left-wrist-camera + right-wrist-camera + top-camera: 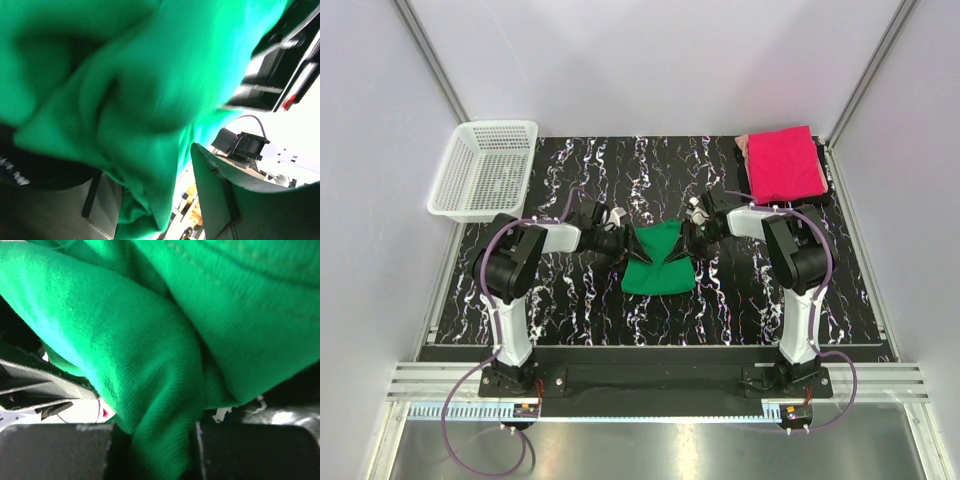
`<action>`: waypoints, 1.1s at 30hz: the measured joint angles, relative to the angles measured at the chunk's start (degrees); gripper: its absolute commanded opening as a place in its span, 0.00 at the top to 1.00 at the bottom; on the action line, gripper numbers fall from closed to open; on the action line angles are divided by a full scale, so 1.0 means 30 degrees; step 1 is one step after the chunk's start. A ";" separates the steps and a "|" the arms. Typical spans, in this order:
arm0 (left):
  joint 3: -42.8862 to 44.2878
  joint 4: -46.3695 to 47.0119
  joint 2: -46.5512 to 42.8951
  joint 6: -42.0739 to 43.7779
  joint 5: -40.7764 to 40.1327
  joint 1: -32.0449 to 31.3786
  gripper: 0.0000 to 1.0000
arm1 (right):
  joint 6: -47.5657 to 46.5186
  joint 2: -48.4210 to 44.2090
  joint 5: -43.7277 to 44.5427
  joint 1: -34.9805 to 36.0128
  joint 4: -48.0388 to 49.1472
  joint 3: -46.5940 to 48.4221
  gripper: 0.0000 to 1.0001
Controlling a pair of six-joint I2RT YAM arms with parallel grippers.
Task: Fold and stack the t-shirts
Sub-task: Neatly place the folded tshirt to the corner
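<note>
The green t-shirt (658,268) lies on the middle of the table, between my two grippers. My left gripper (623,245) is at the shirt's left edge. In the left wrist view the green t-shirt (150,90) drapes against one side of the left gripper (150,200), and a bright gap separates it from the other finger (235,200). My right gripper (695,232) is at the shirt's right edge. In the right wrist view the right gripper (157,445) pinches a fold of the green t-shirt (150,365). The pink t-shirt (782,163) lies folded at the back right.
A white mesh basket (485,165) stands at the back left corner. The black marbled table (570,300) is bounded by white walls on three sides. Both arm bases sit at the near edge.
</note>
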 measured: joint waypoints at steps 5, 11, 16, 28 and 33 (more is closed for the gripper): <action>-0.0561 0.0073 -0.0452 0.0131 -0.0175 0.0240 0.39 | -0.0765 0.0605 0.0962 -0.0437 -0.1122 0.1785 1.00; -0.1137 0.0291 -0.0903 0.0328 -0.0262 0.0342 0.39 | -0.1894 0.1443 0.2871 -0.1326 -0.2914 0.4699 1.00; -0.1311 0.0342 -0.1064 0.0430 -0.0335 0.0342 0.39 | -0.2761 0.2098 0.4116 -0.1668 -0.4721 0.7118 1.00; -0.1450 0.0335 -0.1158 0.0459 -0.0342 0.0357 0.40 | -0.4721 0.4561 0.5435 -0.2579 -0.9420 1.3675 1.00; -0.1450 0.0335 -0.1158 0.0466 -0.0335 0.0357 0.40 | -0.4983 0.4947 0.5719 -0.3330 -1.1060 1.5664 1.00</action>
